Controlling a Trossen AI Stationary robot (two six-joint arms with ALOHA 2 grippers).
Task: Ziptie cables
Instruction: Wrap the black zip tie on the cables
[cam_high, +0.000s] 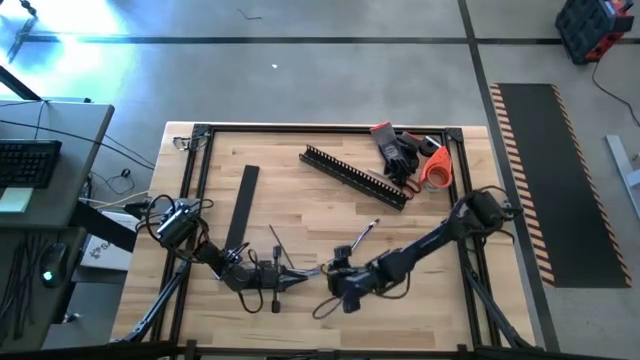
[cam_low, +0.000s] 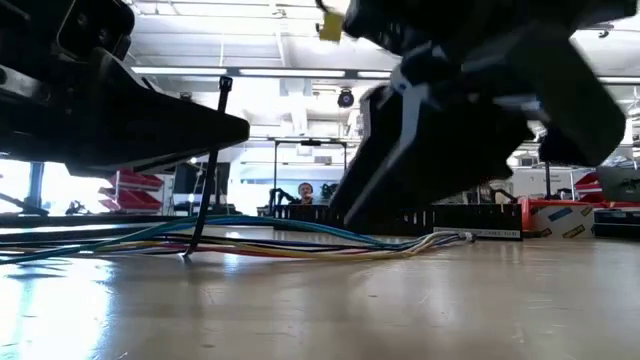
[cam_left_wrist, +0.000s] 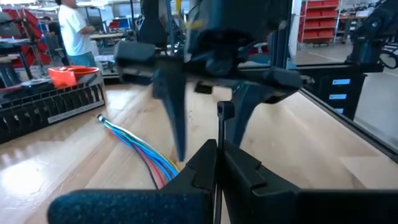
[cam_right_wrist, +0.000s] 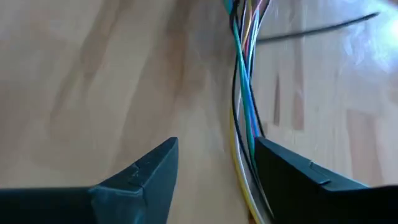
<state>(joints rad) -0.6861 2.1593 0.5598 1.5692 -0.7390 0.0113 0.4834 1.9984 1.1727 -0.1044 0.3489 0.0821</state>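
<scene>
The wooden table (cam_high: 300, 200) fills the middle of the high view, edged by a black frame. The left arm reaches in from the near-left corner and the right arm from the right side; both bend toward the near middle of the tabletop. A black comb-toothed channel (cam_high: 355, 177) lies tilted across the far right part, and a flat black strip (cam_high: 243, 205) lies left of centre, running from far to near. In the far-right corner sit dark gloves (cam_high: 400, 152) beside an orange object (cam_high: 434, 168) that cannot be made out more exactly.

The cables (cam_low: 300, 245), a thin bundle of blue, yellow, white, red and dark wires, lie flat on the wood near the front edge, stretched between the two grippers.

The left gripper (cam_left_wrist: 217, 163) has its jaws pressed together on a thin black zip tie (cam_low: 208, 165), which stands up from the cable bundle. The right gripper (cam_right_wrist: 214, 165) hangs low over the bundle with its jaws spread, one finger (cam_right_wrist: 146, 171) on bare wood, the other right at the wires, gripping nothing.
</scene>
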